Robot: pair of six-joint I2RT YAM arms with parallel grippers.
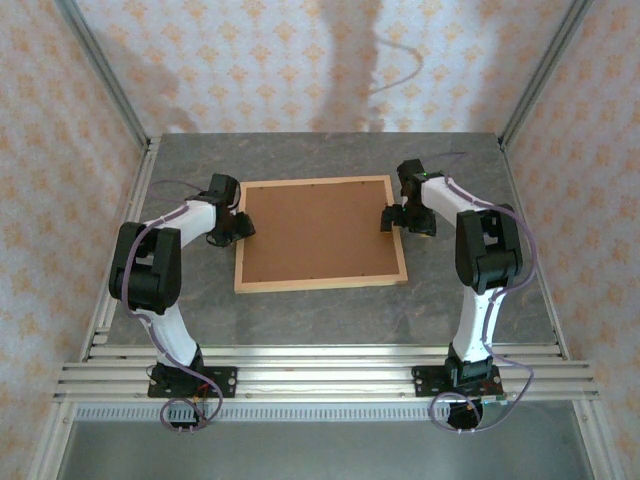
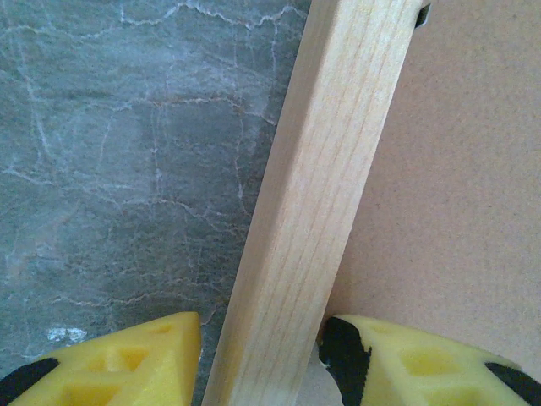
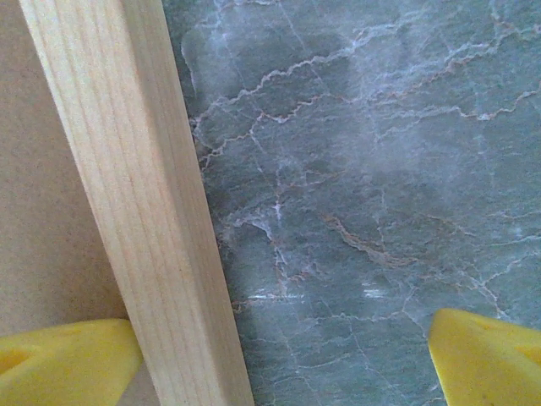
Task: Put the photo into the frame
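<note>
Left hand [image 1: 243, 226] is clamping frame [image 1: 320, 282] at left rail; right hand [image 1: 400, 220] is straddling right rail, open. One-sided lift risking twist, backing board [image 1: 318, 230] slipping out.

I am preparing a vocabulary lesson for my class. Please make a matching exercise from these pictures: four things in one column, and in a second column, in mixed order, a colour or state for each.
Things:
1. frame
2. board
3. table
4. right pincer

Colour or state:
a. brown, lying inside the wooden border
b. grey, with marble veins
c. open wide, one finger on each side of a wooden rail
d. light natural wood

Pairs: 1-d, 2-a, 3-b, 4-c
</note>
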